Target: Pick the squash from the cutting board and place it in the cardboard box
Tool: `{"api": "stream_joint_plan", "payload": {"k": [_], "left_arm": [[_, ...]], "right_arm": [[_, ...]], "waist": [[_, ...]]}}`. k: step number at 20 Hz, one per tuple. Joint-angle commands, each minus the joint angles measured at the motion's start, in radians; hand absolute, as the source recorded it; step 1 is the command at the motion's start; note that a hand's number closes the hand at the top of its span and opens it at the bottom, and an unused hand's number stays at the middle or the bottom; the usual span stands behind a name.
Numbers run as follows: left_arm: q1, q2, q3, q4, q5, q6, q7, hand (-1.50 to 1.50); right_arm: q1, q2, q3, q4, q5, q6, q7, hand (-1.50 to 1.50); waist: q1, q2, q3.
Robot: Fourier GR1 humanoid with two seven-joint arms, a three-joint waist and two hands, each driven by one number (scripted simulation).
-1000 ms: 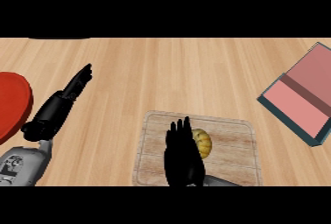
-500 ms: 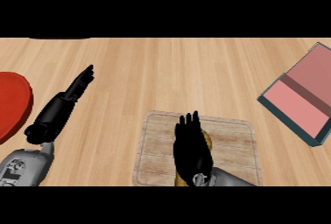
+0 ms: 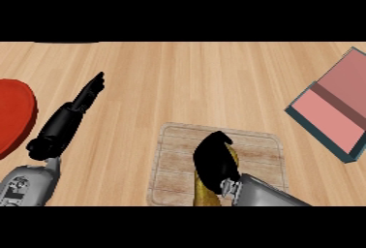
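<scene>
A light wooden desk (image 3: 178, 77) with lengthwise grain fills the view. The only writing is a few dark marks on the grey left forearm (image 3: 25, 186), and they cannot be read.

The right hand (image 3: 213, 162) comes in from the lower edge. Its fingers are curled down and closed round the squash (image 3: 205, 196). The squash's yellow body shows just below the hand, beside the wrist, and a thin yellow strip shows along the hand's right side. Hand and squash are over the cutting board (image 3: 175, 160), a pale wooden slab with rounded corners that spreads out on both sides of the hand. Whether the squash touches the board cannot be told.

The left hand (image 3: 87, 94) is well to the left of the right hand. Its fingers are straight, held together and pointing away, and it holds nothing. A red plate (image 3: 13, 114) lies just to its left, cut off by the view's edge.

The cardboard box (image 3: 336, 114) lies well to the right of the right hand and further away. It has dark teal walls, stands at an angle, and shows 2 pink inner faces.
</scene>
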Motion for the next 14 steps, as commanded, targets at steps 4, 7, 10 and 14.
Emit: {"api": "stream_joint_plan", "payload": {"k": [4,7,10,14], "left_arm": [[0.035,-0.004,0.022,-0.012,-0.021,-0.032,-0.019,0.00],[0.001,-0.008,0.037,-0.026,-0.007,-0.039,0.015,0.00],[0.015,0.012,0.047,-0.002,-0.004,-0.047,-0.024,0.00],[0.021,-0.020,0.034,0.003,-0.008,-0.026,-0.014,0.00]], "right_arm": [[0.001,0.044,0.036,0.044,0.115,-0.107,-0.106,1.50],[0.000,0.010,0.032,-0.044,0.140,-0.157,-0.142,1.50],[0.029,0.123,-0.221,-0.009,-0.030,-0.280,-0.103,1.50],[0.085,0.132,-0.477,-0.005,-0.200,-0.462,-0.145,1.50]], "waist": [[0.000,0.000,0.000],[-0.002,-0.001,0.000],[0.005,0.005,0.002],[-0.007,0.015,0.004]]}}
